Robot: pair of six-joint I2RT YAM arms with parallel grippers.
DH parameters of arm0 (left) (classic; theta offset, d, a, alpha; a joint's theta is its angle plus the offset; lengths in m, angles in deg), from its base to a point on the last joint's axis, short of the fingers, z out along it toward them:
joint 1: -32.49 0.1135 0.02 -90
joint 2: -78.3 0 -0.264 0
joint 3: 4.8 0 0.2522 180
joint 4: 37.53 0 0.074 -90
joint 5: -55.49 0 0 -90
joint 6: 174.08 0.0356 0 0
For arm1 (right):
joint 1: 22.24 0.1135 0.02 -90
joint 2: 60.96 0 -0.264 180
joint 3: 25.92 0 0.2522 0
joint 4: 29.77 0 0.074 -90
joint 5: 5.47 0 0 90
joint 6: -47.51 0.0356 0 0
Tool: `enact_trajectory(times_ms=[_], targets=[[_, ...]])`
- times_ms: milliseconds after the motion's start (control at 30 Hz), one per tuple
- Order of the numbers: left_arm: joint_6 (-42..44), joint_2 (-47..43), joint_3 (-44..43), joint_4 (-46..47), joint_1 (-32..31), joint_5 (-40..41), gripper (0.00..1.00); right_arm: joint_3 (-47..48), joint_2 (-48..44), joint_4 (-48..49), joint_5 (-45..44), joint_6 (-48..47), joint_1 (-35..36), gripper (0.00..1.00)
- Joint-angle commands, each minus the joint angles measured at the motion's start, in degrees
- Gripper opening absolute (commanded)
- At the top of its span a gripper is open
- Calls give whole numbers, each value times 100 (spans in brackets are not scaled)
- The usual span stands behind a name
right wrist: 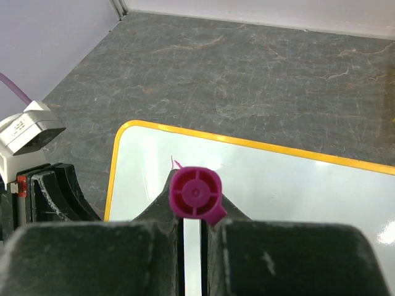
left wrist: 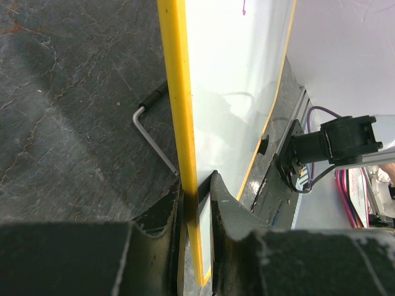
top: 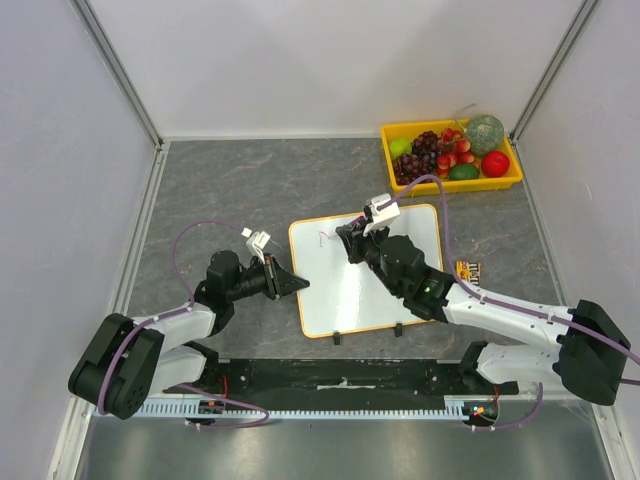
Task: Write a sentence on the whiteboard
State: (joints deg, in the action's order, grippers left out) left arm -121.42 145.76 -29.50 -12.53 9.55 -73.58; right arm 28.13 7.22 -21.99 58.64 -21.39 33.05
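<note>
The whiteboard (top: 345,295), white with a thin orange-yellow frame, stands tilted up at the table's middle. My left gripper (top: 298,284) is shut on its left edge; the left wrist view shows the frame (left wrist: 179,92) clamped between the fingers, with my left gripper (left wrist: 196,188) on both sides of it. My right gripper (top: 350,240) is over the board's upper left part, shut on a magenta marker (right wrist: 195,192) seen end-on in the right wrist view. A short pink stroke (right wrist: 174,163) shows on the board (right wrist: 296,185) just past the marker. The marker's tip is hidden.
A yellow tray (top: 452,186) of fruit stands at the back right. A small snack packet (top: 470,269) lies right of the board. A bent metal leg of the board's stand shows behind the board. White walls enclose the table.
</note>
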Motion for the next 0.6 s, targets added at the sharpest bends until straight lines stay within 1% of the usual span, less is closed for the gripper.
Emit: enact_trajectory(times_ms=[0,467,567], targets=[[465,101,-22,-334,-26,277,2,-136,-42,-150,-13,52,-9,0],[474,83,-22,-343,-18,268,2,-13,345,193,471,245,-9,0],[474,92,-22,-343,-26,268,2,22,266,175,488,306,-9,0]])
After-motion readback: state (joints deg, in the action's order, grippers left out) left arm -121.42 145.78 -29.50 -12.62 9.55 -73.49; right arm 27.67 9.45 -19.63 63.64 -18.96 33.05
